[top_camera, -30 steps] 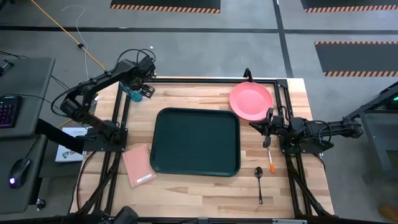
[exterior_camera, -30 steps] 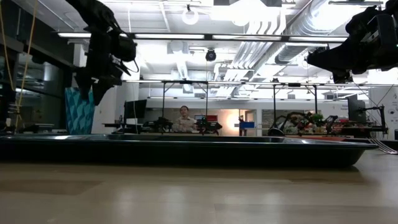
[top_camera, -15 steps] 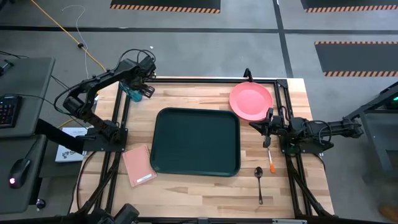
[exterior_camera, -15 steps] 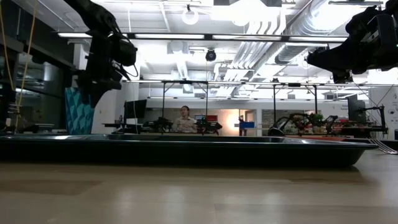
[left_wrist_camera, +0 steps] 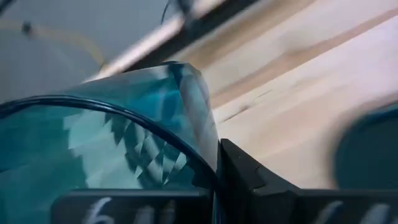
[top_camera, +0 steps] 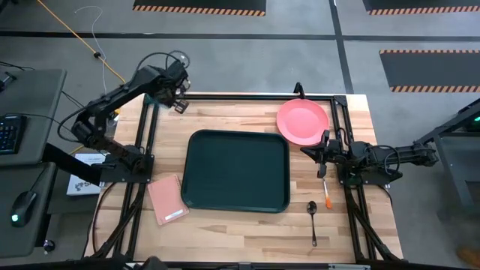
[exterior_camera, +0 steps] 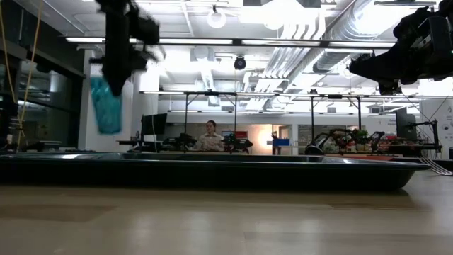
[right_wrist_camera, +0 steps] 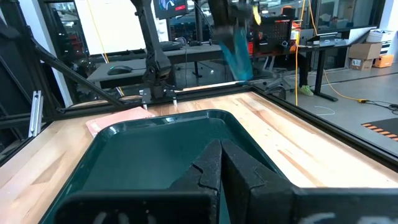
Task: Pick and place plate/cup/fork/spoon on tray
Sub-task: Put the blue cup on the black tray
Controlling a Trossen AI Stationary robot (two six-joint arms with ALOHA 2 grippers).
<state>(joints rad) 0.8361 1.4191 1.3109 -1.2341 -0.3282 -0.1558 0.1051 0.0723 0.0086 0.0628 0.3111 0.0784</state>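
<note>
While the right gripper (top_camera: 324, 155) waits with fingers together by the worktop's right edge beside the plate (top_camera: 302, 120), the left gripper (top_camera: 174, 94) clamps the teal cup (exterior_camera: 106, 105) aloft over the worktop's far-left corner, clear of the tray (top_camera: 235, 171).

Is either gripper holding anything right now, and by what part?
The left gripper holds the cup by its rim, one finger inside. The right gripper holds nothing.

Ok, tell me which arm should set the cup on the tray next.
Left. The left gripper already holds the cup, lifted clear of the table beside the tray's far-left corner. The right gripper sits by the plate and fork.
</note>
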